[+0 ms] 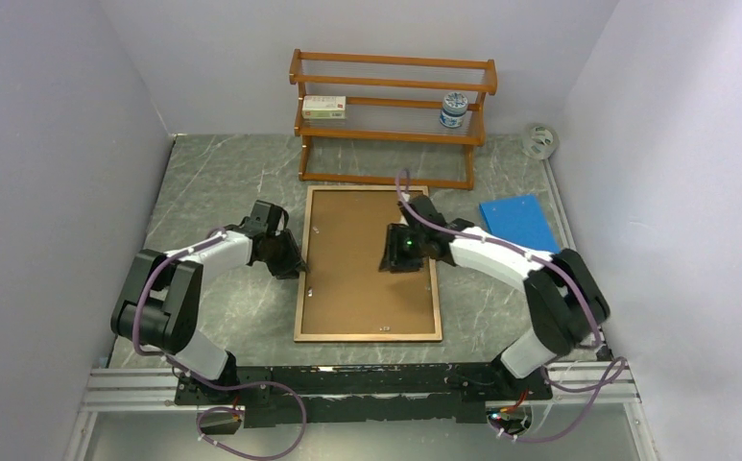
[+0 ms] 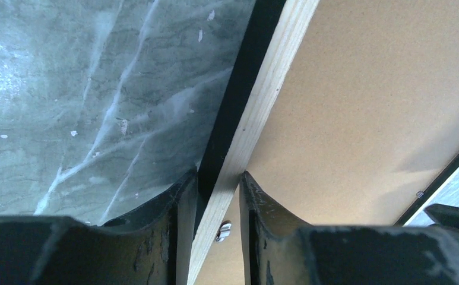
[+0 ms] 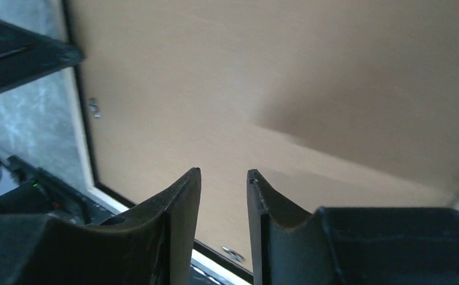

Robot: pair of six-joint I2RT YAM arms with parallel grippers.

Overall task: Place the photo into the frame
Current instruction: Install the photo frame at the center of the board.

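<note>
The frame (image 1: 368, 335) lies back side up in the middle of the table, with the brown backing board (image 1: 362, 259) set in it. The photo is hidden or out of view. My left gripper (image 1: 295, 261) is at the frame's left edge. In the left wrist view the gripper (image 2: 218, 175) straddles the light wood rail (image 2: 268, 83) and is closed on it, beside the board (image 2: 363, 101). My right gripper (image 1: 391, 252) hovers over the board's right half. In the right wrist view the gripper (image 3: 224, 172) has a narrow empty gap above the board (image 3: 244, 71).
A wooden shelf rack (image 1: 391, 120) stands behind the frame, holding a small box (image 1: 323, 107) and a jar (image 1: 454, 110). A blue sheet (image 1: 517, 221) lies to the frame's right. A white round object (image 1: 539, 140) sits at the back right corner. Walls enclose the table on three sides.
</note>
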